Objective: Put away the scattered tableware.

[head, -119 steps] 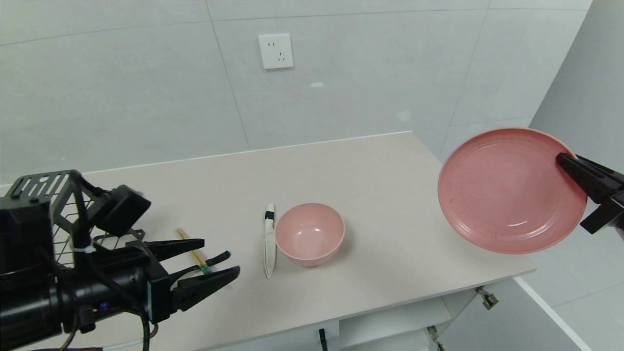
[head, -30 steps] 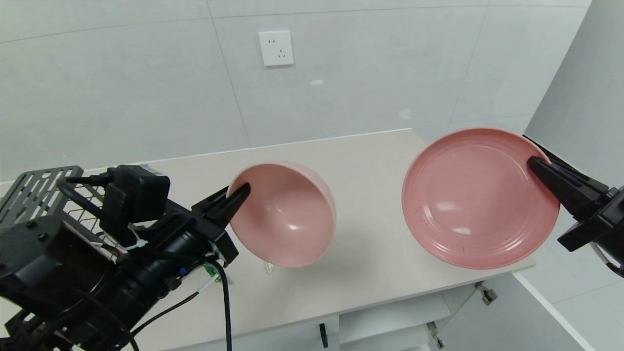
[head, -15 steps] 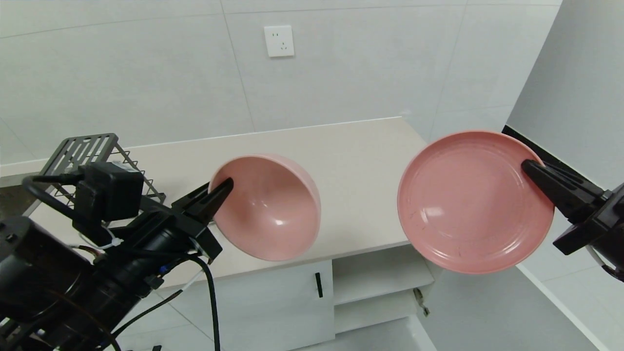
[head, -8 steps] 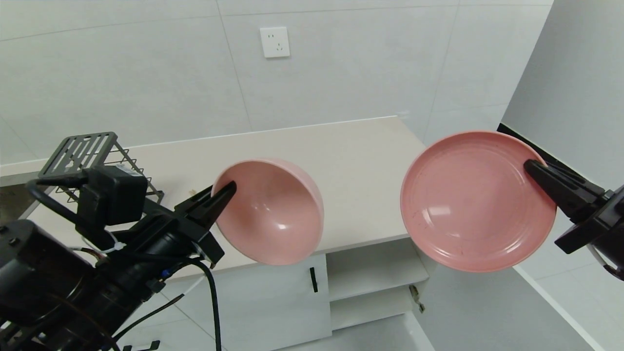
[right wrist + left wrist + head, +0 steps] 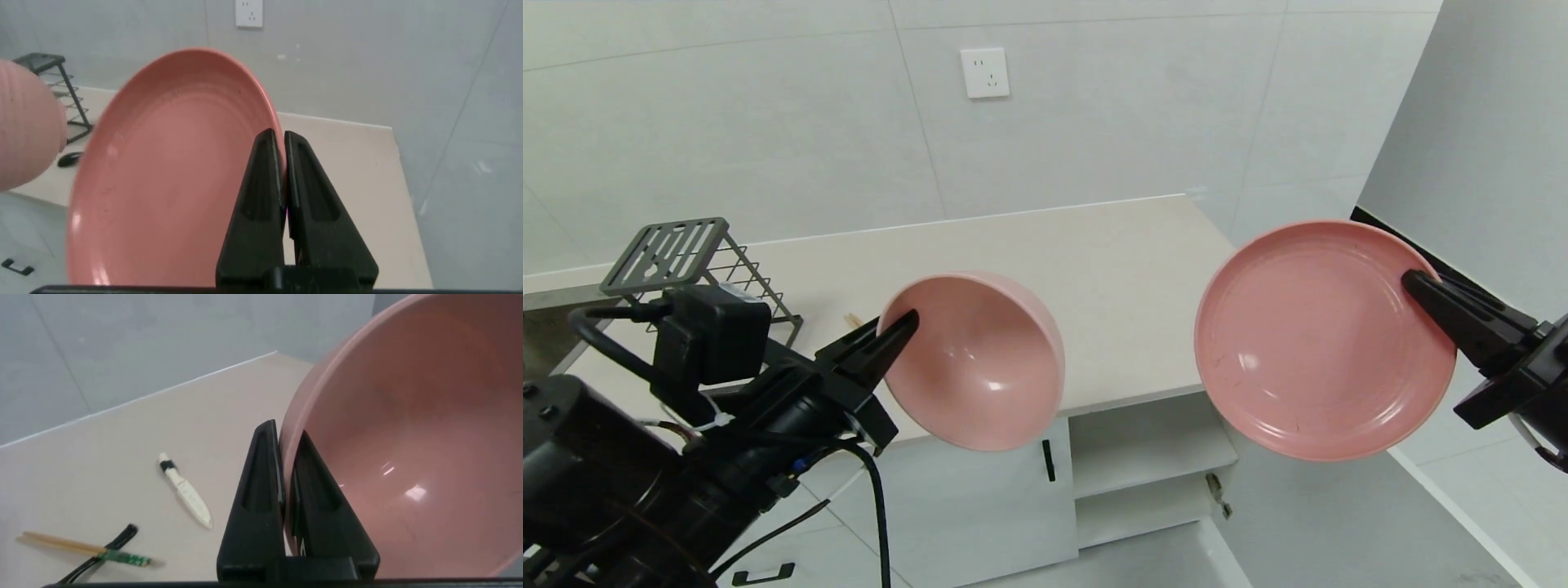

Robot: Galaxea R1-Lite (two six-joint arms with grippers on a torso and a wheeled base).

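My left gripper is shut on the rim of a pink bowl, held tilted in the air before the counter's front edge. In the left wrist view its fingers pinch the bowl wall. My right gripper is shut on the rim of a pink plate, held tilted beyond the counter's right end; the plate also shows in the right wrist view. A white knife and chopsticks lie on the counter.
A black wire rack stands at the counter's left. Below the counter are a white cabinet door and open shelves. A grey wall rises on the right. A socket is on the tiled back wall.
The bowl was taken from the counter by my left gripper and lifted. The camera has drawn back, so the counter looks farther and the cabinet shows below. Plate stays in my right gripper.
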